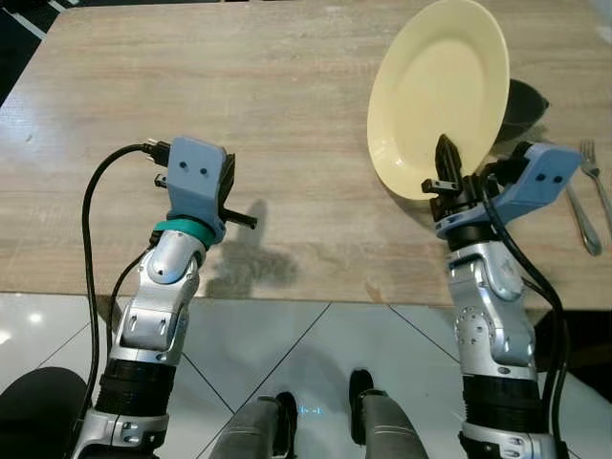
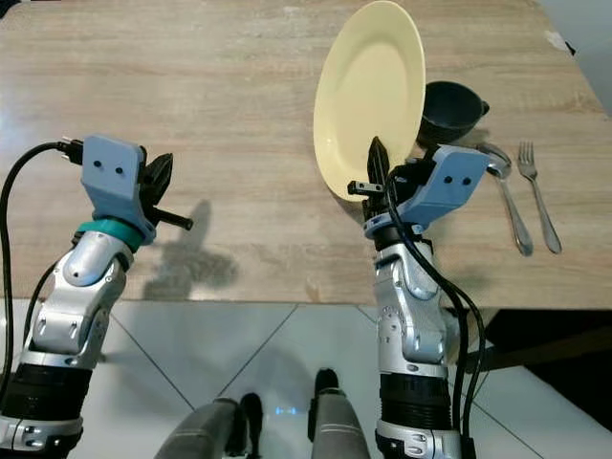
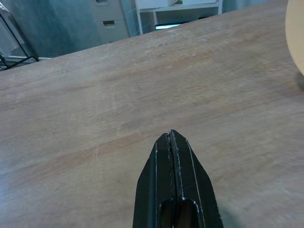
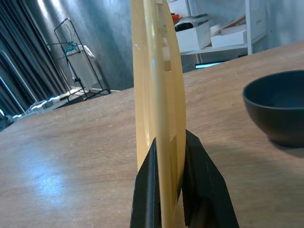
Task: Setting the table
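Holding yellow plate [image 2: 371,96] upright, R gripper [image 2: 377,164] raised, L gripper [image 3: 174,156] closed

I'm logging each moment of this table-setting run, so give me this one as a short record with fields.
surface: wooden table
right gripper: shut on the rim of the yellow plate, holding it on edge above the table
left gripper: shut, holding nothing, over bare wood
dark bowl: on the table, behind the plate
cutlery: spoon and fork lying side by side on the robot's right
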Available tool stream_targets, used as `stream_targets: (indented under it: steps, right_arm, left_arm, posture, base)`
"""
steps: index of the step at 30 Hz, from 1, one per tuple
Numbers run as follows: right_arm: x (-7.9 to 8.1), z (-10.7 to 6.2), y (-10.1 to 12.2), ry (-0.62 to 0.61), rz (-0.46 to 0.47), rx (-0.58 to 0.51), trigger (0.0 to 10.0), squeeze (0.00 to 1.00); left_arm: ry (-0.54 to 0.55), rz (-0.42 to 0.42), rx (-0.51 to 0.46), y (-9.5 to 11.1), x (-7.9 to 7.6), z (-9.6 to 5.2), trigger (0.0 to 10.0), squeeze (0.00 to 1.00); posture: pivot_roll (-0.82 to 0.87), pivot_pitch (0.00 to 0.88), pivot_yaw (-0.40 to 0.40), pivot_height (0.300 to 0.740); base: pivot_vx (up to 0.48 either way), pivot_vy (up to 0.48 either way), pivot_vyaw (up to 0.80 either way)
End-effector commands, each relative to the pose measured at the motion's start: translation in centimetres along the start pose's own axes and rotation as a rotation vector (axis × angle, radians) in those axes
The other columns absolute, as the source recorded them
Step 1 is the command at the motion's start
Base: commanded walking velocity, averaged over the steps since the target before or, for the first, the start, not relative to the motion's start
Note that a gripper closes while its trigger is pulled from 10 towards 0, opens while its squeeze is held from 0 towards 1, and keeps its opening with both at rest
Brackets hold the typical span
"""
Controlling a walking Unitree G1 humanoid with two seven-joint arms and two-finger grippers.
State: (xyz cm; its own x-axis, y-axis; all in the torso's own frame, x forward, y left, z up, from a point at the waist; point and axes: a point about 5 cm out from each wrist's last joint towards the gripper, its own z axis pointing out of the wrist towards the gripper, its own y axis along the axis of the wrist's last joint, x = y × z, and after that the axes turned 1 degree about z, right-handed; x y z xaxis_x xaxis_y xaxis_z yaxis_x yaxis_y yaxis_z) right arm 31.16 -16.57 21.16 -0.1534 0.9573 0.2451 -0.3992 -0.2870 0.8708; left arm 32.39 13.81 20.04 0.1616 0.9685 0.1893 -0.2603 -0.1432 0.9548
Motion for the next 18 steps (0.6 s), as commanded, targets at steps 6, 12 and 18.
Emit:
stream_targets:
  steps: [6, 12, 18]
  right_arm:
    - [-0.09, -0.08, -0.23, -0.006, -0.005, -0.002, 10.0, 0.00]
    - [-0.20, -0.04, -0.26, -0.006, -0.010, -0.004, 10.0, 0.00]
    - [-0.20, -0.02, -0.28, -0.005, -0.011, -0.004, 10.0, 0.00]
  left_arm:
    - [-0.008, 0.005, 0.019, -0.76, -0.17, -0.31, 10.0, 0.00]
    - [-0.012, 0.003, 0.016, -0.78, -0.32, -0.26, 10.0, 0.00]
    - [-0.013, 0.002, 0.015, -0.79, -0.34, -0.24, 10.0, 0.00]
  posture:
    - [-0.05, 0.158, 0.122, 0.740]
    - [-0.05, 0.152, 0.121, 0.740]
    - [-0.05, 0.148, 0.121, 0.740]
  base:
    - [-0.277, 0.000, 0.00]
    - [-0.276, 0.000, 0.00]
    - [-0.274, 0.000, 0.00]
